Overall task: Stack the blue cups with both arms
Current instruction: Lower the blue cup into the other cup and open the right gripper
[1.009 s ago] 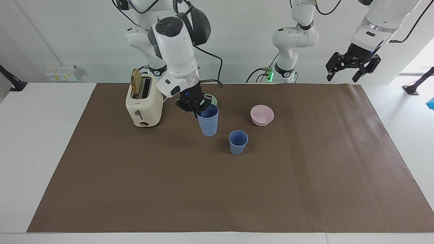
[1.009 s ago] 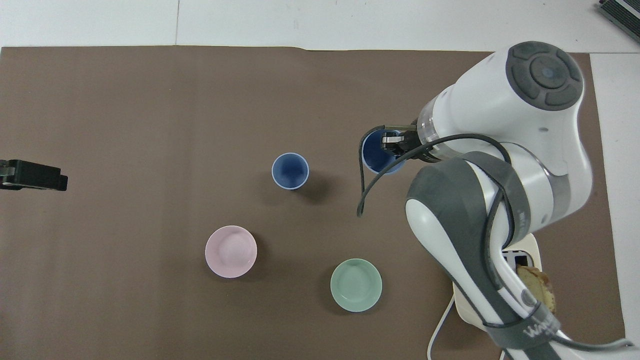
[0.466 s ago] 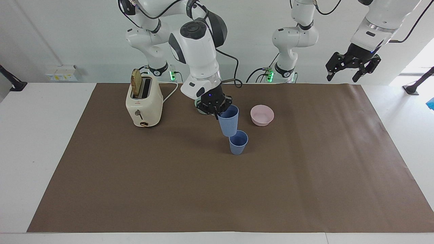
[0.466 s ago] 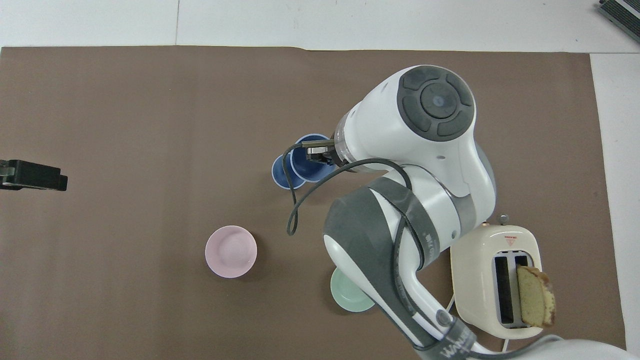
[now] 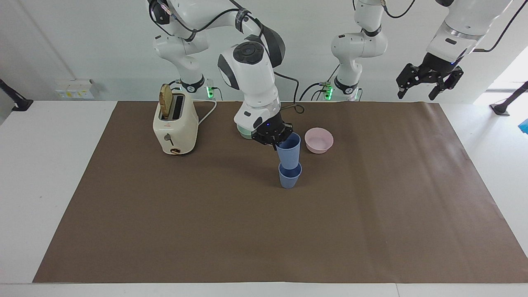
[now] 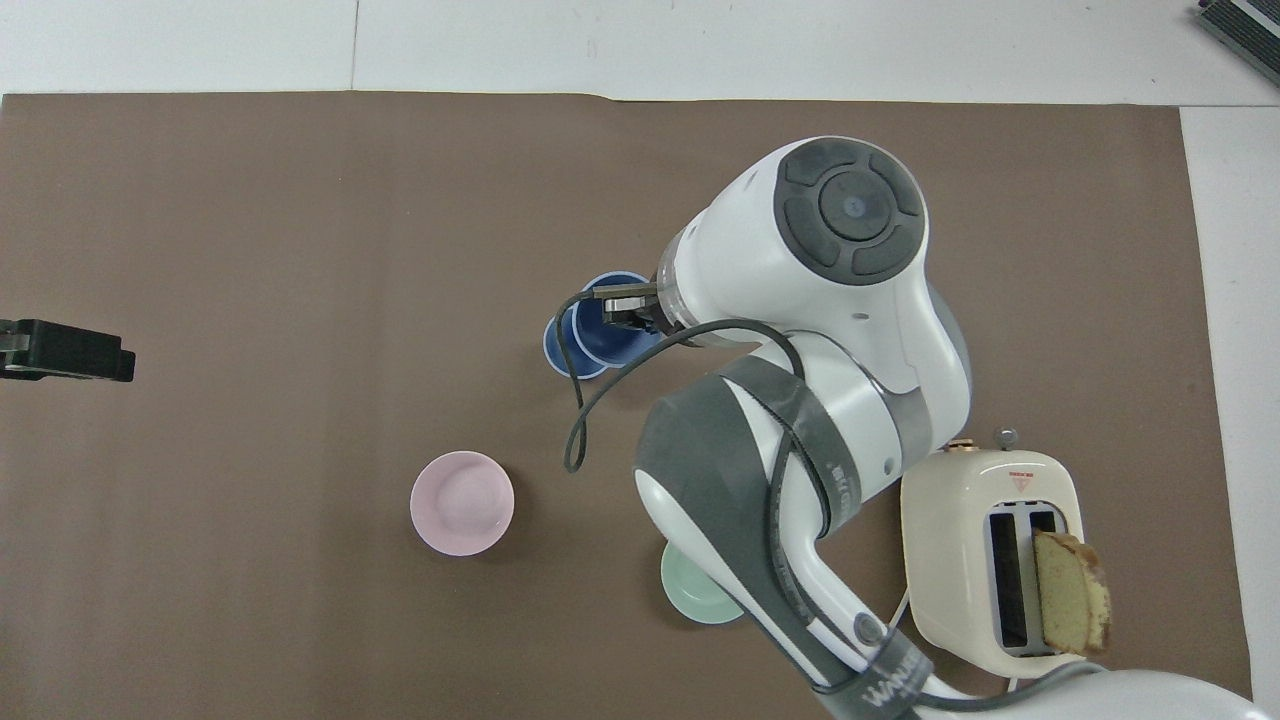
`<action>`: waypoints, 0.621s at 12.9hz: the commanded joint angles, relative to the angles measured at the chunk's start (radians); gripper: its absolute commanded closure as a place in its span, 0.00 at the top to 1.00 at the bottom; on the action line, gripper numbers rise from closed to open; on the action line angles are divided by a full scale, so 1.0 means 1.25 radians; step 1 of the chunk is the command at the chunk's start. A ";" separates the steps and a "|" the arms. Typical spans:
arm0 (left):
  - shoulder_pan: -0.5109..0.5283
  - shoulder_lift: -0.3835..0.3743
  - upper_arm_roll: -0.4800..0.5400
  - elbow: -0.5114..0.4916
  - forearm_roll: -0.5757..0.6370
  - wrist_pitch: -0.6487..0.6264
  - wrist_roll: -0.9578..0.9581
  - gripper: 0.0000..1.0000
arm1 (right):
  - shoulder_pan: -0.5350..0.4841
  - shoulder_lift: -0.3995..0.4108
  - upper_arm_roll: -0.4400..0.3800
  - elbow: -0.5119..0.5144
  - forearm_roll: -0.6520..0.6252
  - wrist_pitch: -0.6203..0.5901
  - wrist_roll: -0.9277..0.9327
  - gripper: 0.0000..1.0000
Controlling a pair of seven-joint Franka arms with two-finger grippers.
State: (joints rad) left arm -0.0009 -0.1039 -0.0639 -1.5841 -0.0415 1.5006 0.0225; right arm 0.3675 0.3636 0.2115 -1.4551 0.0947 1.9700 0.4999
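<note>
The right hand (image 5: 275,140) pinches the rim of one blue cup (image 5: 288,150), one finger inside the mouth and one outside, and holds it upright directly over the second blue cup (image 5: 290,176), which stands on the brown mat (image 5: 165,214) on the desk (image 5: 49,173), near the middle. In the facing view the held cup's base sits at, or just inside, the standing cup's mouth; I cannot tell whether the two are touching. From overhead the two rims overlap but are not concentric, the held one lying slightly toward the right arm's end.

That offset is the main hazard. If the held cup comes down off-centre, its base can catch the lower rim and tip the standing cup, which is light and unsupported. The grip is on one side of the rim only, so the cup may also swing or tilt when pressed, and jam at an angle instead of nesting. Letting go too high would let it drop and bounce; the inner finger could drag it out on the way up.

The left hand (image 5: 429,80), fingers spread, waits high above the mat's edge at the left arm's end, too far off to steady the standing cup. The pink bowl (image 5: 319,140) sits close by, nearer the robots, and the toaster (image 5: 175,123) stands well apart.
</note>
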 commanded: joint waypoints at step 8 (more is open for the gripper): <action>0.012 -0.010 -0.008 -0.013 0.006 -0.005 0.005 1.00 | 0.013 0.056 0.004 -0.003 0.002 0.044 0.012 0.00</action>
State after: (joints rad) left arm -0.0009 -0.1038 -0.0643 -1.5880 -0.0415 1.5005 0.0225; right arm 0.3753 0.4216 0.2119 -1.4577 0.0949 2.0059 0.4999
